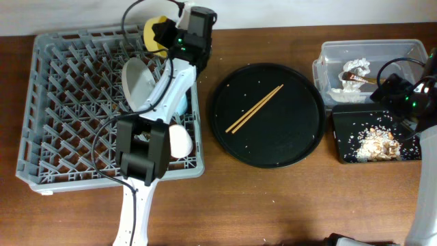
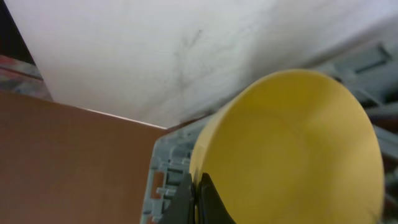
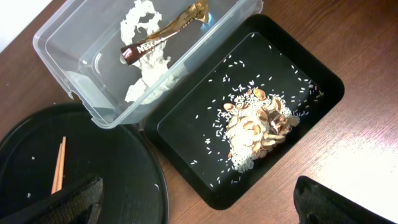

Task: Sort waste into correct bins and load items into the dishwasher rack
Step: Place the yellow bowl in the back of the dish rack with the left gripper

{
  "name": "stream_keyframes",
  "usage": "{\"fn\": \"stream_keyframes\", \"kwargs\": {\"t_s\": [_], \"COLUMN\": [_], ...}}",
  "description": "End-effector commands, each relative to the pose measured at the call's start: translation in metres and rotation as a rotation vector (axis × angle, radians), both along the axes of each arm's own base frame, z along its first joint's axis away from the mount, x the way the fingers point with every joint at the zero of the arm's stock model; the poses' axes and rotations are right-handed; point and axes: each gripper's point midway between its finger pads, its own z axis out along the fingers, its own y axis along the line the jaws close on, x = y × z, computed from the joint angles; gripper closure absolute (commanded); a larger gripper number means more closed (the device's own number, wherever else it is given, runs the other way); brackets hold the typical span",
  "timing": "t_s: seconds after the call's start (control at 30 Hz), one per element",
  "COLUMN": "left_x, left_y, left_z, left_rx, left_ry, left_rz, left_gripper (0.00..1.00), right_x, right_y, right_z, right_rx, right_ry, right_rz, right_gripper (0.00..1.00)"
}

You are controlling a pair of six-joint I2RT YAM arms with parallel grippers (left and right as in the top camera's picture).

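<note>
The yellow bowl [image 1: 153, 32] is tipped on its side at the far rim of the dish rack [image 1: 68, 116], close to the tabletop's far edge. The left gripper [image 2: 198, 194] looks pinched onto the bowl's rim, one finger inside and one outside, though the wrist view is blurred and shows only the tips. Whether the bowl rests on the rack's pegs cannot be made out.

Further into the rack a white plate [image 1: 135, 82] stands on edge between pegs. A blue cup [image 1: 183, 104] peeks out beside the left arm, and a white cup [image 1: 179, 140] sits by the rack's right side toward the near edge. The rack fills the left end of the tabletop [image 1: 273, 198].

In the middle lies a round black tray [image 1: 293, 137] carrying two chopsticks [image 1: 254, 109] side by side. At the far right corner a clear tub [image 3: 62, 68] holds white napkins [image 3: 146, 62] and a brown-gold wrapper [image 3: 165, 34]. Just beside it on the near side, a black rectangular tray [image 3: 180, 134] holds food scraps [image 3: 258, 124] and scattered rice. The right gripper [image 3: 196, 190] hangs above these two, fingers spread wide, holding nothing.
</note>
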Motion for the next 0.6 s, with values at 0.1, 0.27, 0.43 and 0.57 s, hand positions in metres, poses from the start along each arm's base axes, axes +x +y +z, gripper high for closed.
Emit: {"fn": "stream_keyframes", "kwargs": {"t_s": [0.1, 0.27, 0.43, 0.57], "left_x": [-0.009, -0.018, -0.026, -0.035], "left_y": [-0.019, -0.046, -0.086, -0.107], "left_z": [-0.027, -0.034, -0.037, -0.046], "left_rx": [0.049, 0.037, 0.027, -0.143], "left_ry": [0.119, 0.143, 0.15, 0.173], "left_rz": [-0.042, -0.087, -0.169, -0.237], "left_gripper": [0.94, 0.61, 0.51, 0.45], "right_x": [-0.001, -0.001, -0.001, -0.001], "right_y": [-0.003, -0.003, -0.003, -0.003], "right_z": [0.01, 0.01, 0.01, 0.01], "right_rx": [-0.015, -0.015, -0.015, -0.015], "right_ry": [-0.027, -0.027, -0.027, -0.027], "right_rz": [-0.018, -0.018, -0.018, -0.018], "right_gripper": [0.02, 0.01, 0.01, 0.02]}}
